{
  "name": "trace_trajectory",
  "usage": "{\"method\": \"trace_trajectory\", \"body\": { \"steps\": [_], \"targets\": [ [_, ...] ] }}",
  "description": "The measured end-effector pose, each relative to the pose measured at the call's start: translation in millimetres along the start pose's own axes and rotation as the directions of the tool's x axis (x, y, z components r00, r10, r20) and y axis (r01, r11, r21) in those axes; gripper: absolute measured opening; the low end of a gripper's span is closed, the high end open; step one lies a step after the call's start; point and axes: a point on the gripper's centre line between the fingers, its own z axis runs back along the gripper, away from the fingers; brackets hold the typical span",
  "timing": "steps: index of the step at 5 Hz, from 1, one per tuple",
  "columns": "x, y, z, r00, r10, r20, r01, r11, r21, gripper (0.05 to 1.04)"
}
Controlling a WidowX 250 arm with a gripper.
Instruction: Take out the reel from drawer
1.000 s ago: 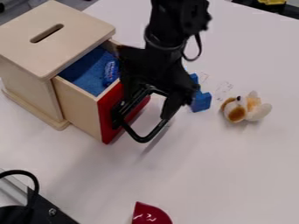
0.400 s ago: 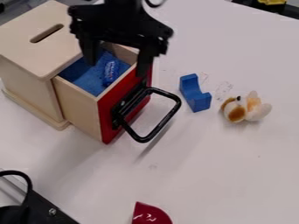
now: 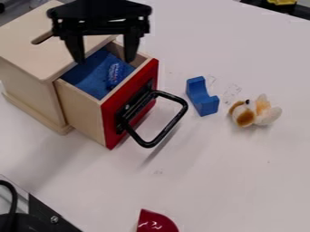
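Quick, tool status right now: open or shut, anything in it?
Tool: open, holding nothing, its two fingers spread over the pulled-out drawer; the blue wrapped item lies inside, ungrasped.

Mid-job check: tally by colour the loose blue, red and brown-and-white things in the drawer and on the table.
Blue: 2 (small shiny reel in the wooden drawer, curved block on the white table)
Red: 1 (glossy rounded piece)
Brown-and-white: 1 (plush toy)
Total: 4
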Motion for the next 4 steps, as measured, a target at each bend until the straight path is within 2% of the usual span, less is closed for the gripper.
{"method": "trace_trajectory", "body": {
  "steps": [1, 2, 4],
  "targets": [
    [3.1, 3.6, -24.0, 0.994, 0.109, -0.003, -0.109, 0.989, -0.096, 0.991],
    [7.3, 0.4, -31.9, 0.987, 0.159, 0.010, -0.157, 0.982, -0.107, 0.991],
    [16.5, -1.2, -49.8, 0.978, 0.206, -0.008, -0.206, 0.975, -0.085, 0.991]
  ]
}}
